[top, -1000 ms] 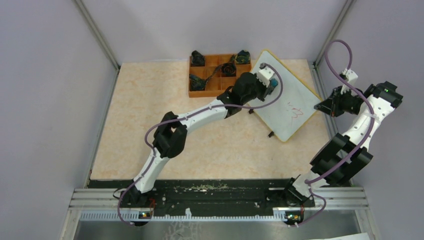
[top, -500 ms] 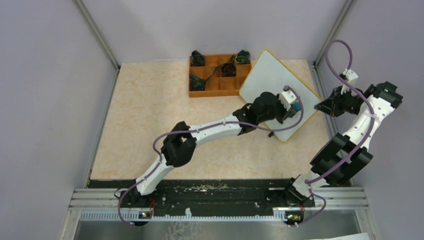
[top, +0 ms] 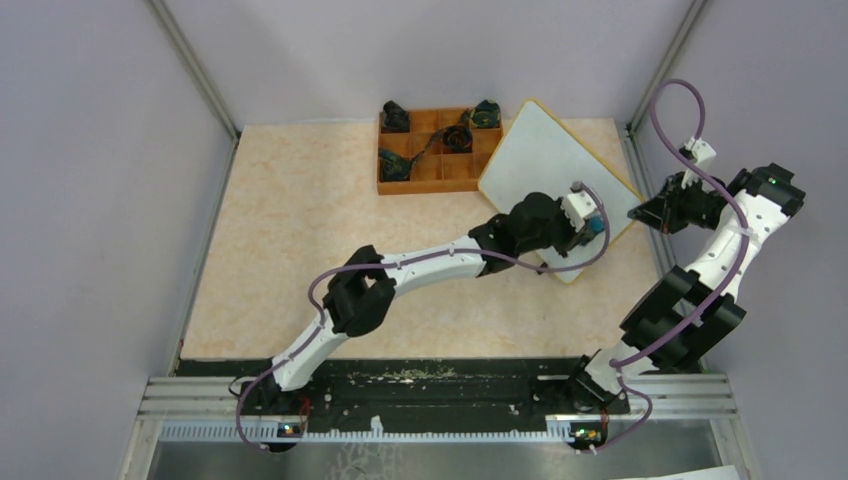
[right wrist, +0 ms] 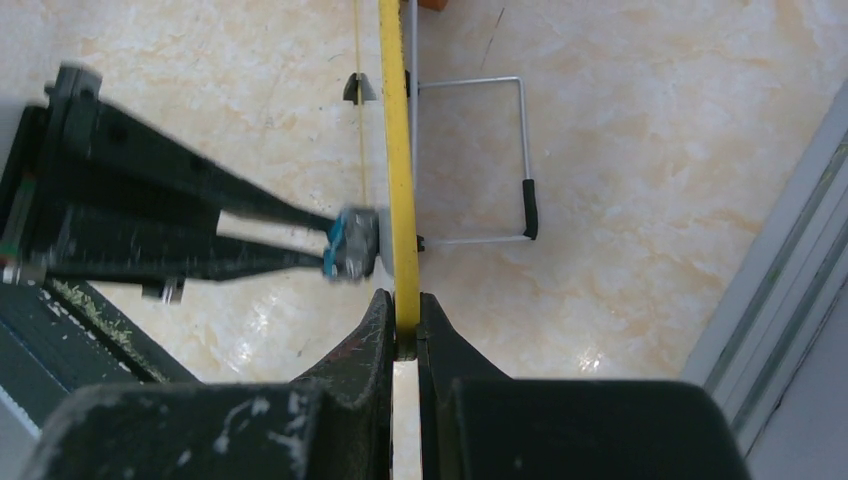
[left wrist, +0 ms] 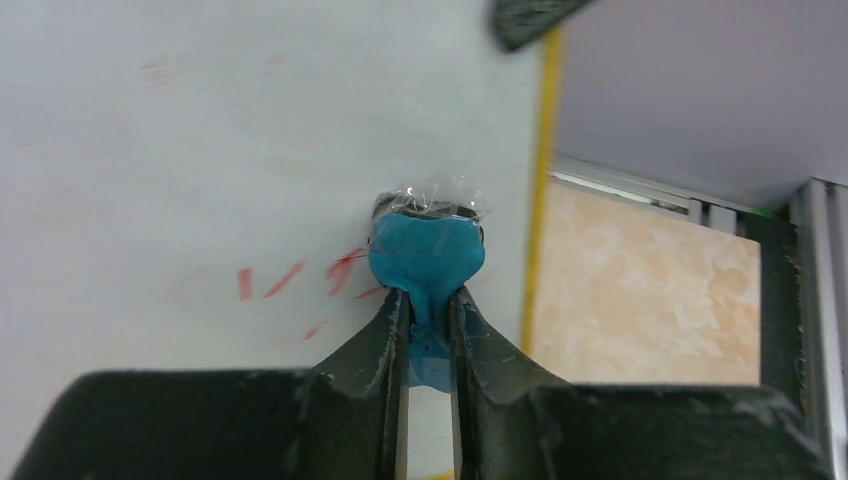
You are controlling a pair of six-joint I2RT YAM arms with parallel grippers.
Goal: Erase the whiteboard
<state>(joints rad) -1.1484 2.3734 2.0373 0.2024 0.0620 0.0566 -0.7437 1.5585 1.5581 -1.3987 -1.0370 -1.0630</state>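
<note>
Presently the large white rectangular whiteboard (top: 535, 150) with a thin yellow frame stands propped at a tilt on the bench (top: 290, 220).

- Left fingers (left wrist: 385, 340): closed on one small blue eraser pad (left wrist: 427, 255) with clear tape across its tip. The pad is pressed against the board face, near the board's right-hand frame.
- Right fingers (right wrist: 365, 340): clamped shut on the yellow frame edge (right wrist: 395, 120), bracing the board. The pad sits just on the other side of that edge from them.
- Key relation: the short red pen strokes (left wrist: 290, 280) lie just to the left of the left fingers, the nearest touching the pad's left side. Judgement: the next wipe wants to travel left across the face, away from the frame.
- Long axis of the board runs diagonally, from the far middle of the bench towards the right arm.
- Nearer arm: the left, already on the marks.
- Count: one board, one pad, four or five red strokes, a few faint pink smears above them, one wire stand (right wrist: 500, 160), one orange compartment tray (top: 430, 180).
</note>
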